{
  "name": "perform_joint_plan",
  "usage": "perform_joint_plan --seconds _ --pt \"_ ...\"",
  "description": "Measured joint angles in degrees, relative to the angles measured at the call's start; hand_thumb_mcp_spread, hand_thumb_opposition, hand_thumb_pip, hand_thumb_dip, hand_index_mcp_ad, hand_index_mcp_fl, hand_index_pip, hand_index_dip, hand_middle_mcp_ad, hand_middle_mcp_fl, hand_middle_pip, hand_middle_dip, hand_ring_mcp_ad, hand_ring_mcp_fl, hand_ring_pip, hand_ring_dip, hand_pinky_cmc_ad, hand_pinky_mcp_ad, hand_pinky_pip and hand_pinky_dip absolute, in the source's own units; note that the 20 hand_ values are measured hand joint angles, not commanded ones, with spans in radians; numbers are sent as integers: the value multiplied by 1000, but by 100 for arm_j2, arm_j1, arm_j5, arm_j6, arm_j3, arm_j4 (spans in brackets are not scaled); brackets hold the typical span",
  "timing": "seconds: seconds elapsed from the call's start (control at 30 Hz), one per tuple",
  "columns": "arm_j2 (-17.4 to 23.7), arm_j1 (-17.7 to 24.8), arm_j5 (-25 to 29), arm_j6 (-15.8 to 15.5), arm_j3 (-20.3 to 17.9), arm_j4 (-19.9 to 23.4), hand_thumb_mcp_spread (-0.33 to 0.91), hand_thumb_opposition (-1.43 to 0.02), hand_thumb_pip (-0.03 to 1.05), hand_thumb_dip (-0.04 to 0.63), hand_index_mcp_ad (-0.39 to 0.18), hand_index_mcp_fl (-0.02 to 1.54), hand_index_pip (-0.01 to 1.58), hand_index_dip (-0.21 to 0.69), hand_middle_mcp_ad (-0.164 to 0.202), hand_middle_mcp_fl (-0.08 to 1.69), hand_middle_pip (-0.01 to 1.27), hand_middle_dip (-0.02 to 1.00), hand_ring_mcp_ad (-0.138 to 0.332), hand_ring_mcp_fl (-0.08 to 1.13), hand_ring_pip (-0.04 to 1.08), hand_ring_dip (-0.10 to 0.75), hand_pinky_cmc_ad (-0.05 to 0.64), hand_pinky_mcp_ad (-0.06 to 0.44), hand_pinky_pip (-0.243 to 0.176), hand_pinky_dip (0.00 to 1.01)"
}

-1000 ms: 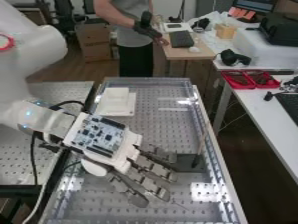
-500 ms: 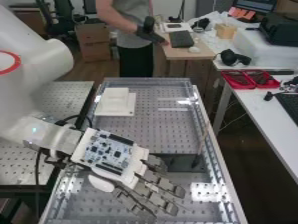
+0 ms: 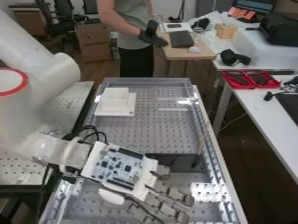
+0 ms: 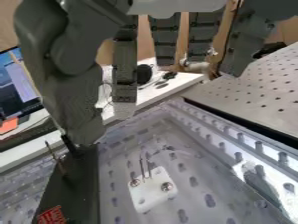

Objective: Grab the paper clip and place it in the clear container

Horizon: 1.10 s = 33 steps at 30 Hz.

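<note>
I can't tell for sure where the paper clip is. In the wrist view, a small, thin, pale thing [image 4: 169, 148] lies on the surface [image 3: 143, 132] near a little white block, but it is too hard to make out to say if it is the clip. I can't tell which thing is the clear container either.

The little white block [image 4: 152, 190] has two round screws in its top, and two thin dark prongs [image 4: 146, 167] stand up from it.

The hand [image 3: 144, 185] is partly closed, one finger bent down and the others nearly straight. It is over the near half of the surface, pointing to the near right corner in the high view. A blue and white circuit board [image 3: 118, 167] sits on its back.

A dark box [image 3: 174, 161] is just beside the hand, close to the right edge of the surface. It has a red label [image 4: 52, 216] on it. By its right end, a thin brown stick [image 3: 201, 145] stands up at a tilt.

At the far left corner of the surface is a white block with a step [image 3: 116, 102].

Past the right edge is a white table [image 3: 266, 117] with red trays [image 3: 250, 80]. Past the left edge is another table full of little holes [image 3: 66, 102].
</note>
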Motion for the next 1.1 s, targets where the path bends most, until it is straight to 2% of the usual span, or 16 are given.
perform_joint_plan --seconds 0.23,0.27,0.37,0.47,0.57,0.67,0.77,0.8,0.83,0.97,1.1 --pt "-79 -76 -136 -135 53 91 435 -850 623 269 -106 91 1513 155 108 5 138 188 164 0 86 103 367 295 -94 302" --pt "-91 -87 -162 -160 64 104 429 -852 623 269 -120 106 1511 155 110 5 138 188 166 0 86 103 367 291 -94 293" --pt "-126 -110 -236 -229 91 133 443 -848 623 269 -131 119 1518 157 106 24 136 188 147 0 86 103 367 295 -91 284" --pt "-167 -127 -307 -307 120 139 445 -848 623 269 -134 124 1531 154 106 24 136 188 147 0 86 103 367 295 -91 269" --pt "-221 -151 -402 -378 162 129 445 -848 620 269 -134 138 1531 154 106 24 138 188 148 -2 86 103 346 297 -91 257" --pt "-273 -188 -503 -422 206 122 445 -848 620 269 -134 140 1531 154 110 23 138 188 141 -2 86 103 346 279 -89 253" --pt "-308 -222 -584 -450 241 128 445 -848 620 269 -134 188 1531 154 106 35 138 188 131 0 86 103 344 278 -93 239" --pt "-316 -232 -605 -457 250 131 461 -848 620 269 -138 215 1543 157 110 37 138 188 131 0 86 103 344 278 -75 239" --pt "-321 -238 -618 -461 255 132 482 -864 620 269 -141 220 1541 159 106 35 138 188 131 0 86 103 344 278 -75 241" --pt "-369 -278 -729 -511 316 107 508 -883 621 269 -183 332 1555 182 106 54 138 188 129 -2 86 103 344 278 -75 222" --pt "-417 -299 -818 -553 379 64 524 -895 618 269 -188 351 1546 204 110 52 138 190 133 -2 86 103 344 278 -59 218"
